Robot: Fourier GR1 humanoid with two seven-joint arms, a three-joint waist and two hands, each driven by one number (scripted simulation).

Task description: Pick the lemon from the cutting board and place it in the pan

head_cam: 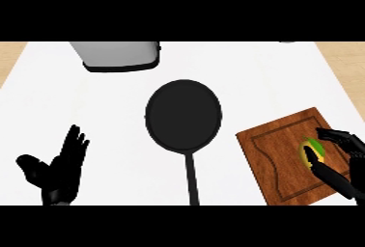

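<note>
A yellow-green lemon (314, 151) lies on the right part of the wooden cutting board (274, 157) at the lower right. My right hand (343, 150) is curled round the lemon, thumb on its near side and fingers over its far side, hiding much of it. The lemon still rests on the board. A black pan (183, 115) sits in the middle of the white counter, its long handle (191, 178) pointing toward me. My left hand (58, 164) rests open at the lower left, fingers up.
A grey pot-like container (118, 55) stands at the back left of the counter. The wooden floor shows at the far right and far left.
</note>
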